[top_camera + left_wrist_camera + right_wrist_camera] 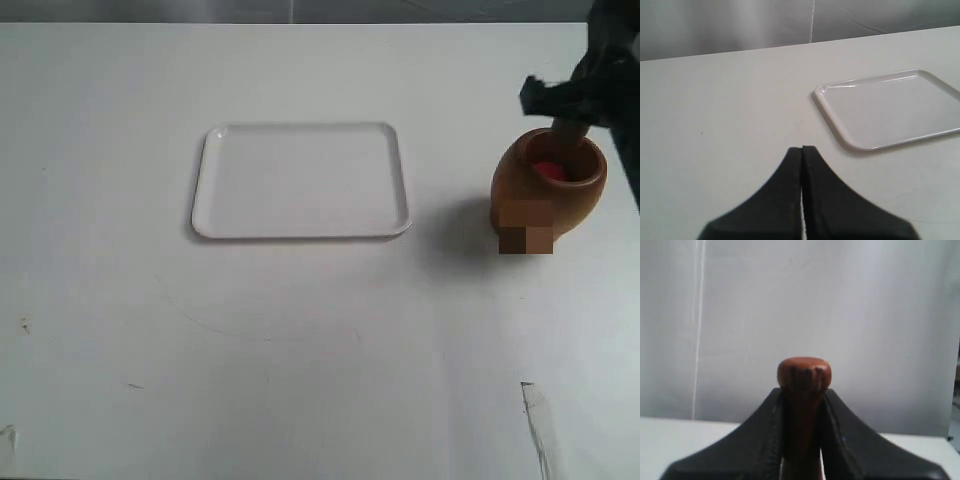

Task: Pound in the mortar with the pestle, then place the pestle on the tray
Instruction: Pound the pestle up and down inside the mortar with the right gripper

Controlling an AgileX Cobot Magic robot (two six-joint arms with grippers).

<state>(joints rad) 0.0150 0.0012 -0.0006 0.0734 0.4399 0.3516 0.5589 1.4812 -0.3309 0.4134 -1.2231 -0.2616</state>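
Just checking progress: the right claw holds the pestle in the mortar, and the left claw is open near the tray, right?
Not quite: the left claw is shut near the tray, as the left wrist view shows. The right claw does hold the pestle in the mortar.

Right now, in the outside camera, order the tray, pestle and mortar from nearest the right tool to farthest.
1. Pestle, held in the right tool.
2. Mortar, directly below it.
3. Tray, off toward the view's left.

No text, label, brand or number legible anywhere, pixelated patch on mortar side, unreadable
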